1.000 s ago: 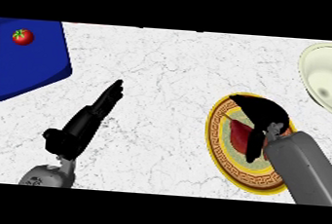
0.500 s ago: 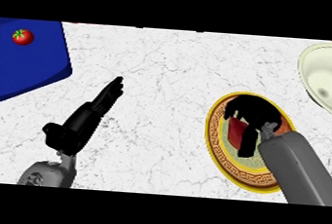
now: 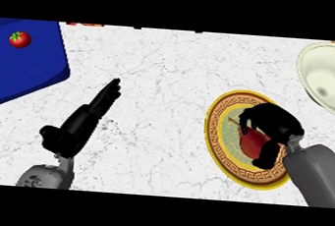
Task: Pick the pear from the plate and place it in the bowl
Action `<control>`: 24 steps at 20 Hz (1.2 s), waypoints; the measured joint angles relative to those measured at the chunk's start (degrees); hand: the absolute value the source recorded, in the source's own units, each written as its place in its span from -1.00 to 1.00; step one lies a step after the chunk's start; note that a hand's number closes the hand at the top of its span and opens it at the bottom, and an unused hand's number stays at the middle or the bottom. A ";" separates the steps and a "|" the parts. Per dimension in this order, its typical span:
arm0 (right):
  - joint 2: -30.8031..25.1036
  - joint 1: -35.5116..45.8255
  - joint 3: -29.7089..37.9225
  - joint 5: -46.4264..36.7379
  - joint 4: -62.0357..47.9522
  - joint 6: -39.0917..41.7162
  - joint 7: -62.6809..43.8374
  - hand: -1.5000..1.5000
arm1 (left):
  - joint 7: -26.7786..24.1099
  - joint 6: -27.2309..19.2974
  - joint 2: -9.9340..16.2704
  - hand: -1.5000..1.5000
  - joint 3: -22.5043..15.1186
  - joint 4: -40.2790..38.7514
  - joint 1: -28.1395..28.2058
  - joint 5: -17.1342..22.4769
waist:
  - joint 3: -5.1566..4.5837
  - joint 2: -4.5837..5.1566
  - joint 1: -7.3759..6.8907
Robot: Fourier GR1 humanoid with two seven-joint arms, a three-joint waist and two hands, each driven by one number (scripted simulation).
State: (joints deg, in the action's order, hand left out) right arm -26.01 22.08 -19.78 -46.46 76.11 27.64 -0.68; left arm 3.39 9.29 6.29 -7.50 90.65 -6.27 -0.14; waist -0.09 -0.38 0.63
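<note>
Meanwhile, on a white, grey-veined marble counter [image 3: 173,76], the robot's right hand [image 3: 273,123] sat over a round plate [image 3: 222,153] at the lower right of the frame, its black fingers curled down around a red pear [image 3: 251,143]. The pear lay on the plate's pale green centre, just below and partly beneath the hand, with its thin stem pointing toward the plate's left side; most of its red body showed between fingers and thumb. The plate carried a yellow rim and a dark key-pattern band. A glossy cream bowl [image 3: 331,82], smooth and rounded, stood at the upper right edge of the frame, apart from the plate and up to its right. The left hand [image 3: 82,124] lay at the lower left, its fingers straight and together, pointing toward the upper middle of the frame and holding nothing. A blue, block-shaped container [image 3: 27,78] filled the upper left corner, with a small red tomato [image 3: 19,39] on it.
</note>
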 measured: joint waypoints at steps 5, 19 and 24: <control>-12.52 -8.40 -1.71 -0.94 6.73 -6.18 19.70 1.00 | -0.10 -0.69 -0.57 0.00 -0.18 0.36 1.05 -0.37 | 0.02 -0.12 0.85; -18.66 -17.05 23.26 17.92 14.43 -18.26 32.77 1.00 | -0.01 0.55 0.08 0.00 0.66 0.49 0.83 0.05 | 0.07 0.06 0.75; -19.10 -14.63 31.08 29.36 15.22 -10.73 28.18 1.00 | 1.55 0.58 -0.36 0.00 0.27 1.79 0.40 0.05 | 0.05 0.15 0.08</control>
State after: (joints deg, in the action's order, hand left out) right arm -45.11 7.45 11.30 -17.09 91.34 16.91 27.51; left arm 4.93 9.87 5.93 -7.22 92.44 -5.88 -0.09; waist -0.03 -0.23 0.71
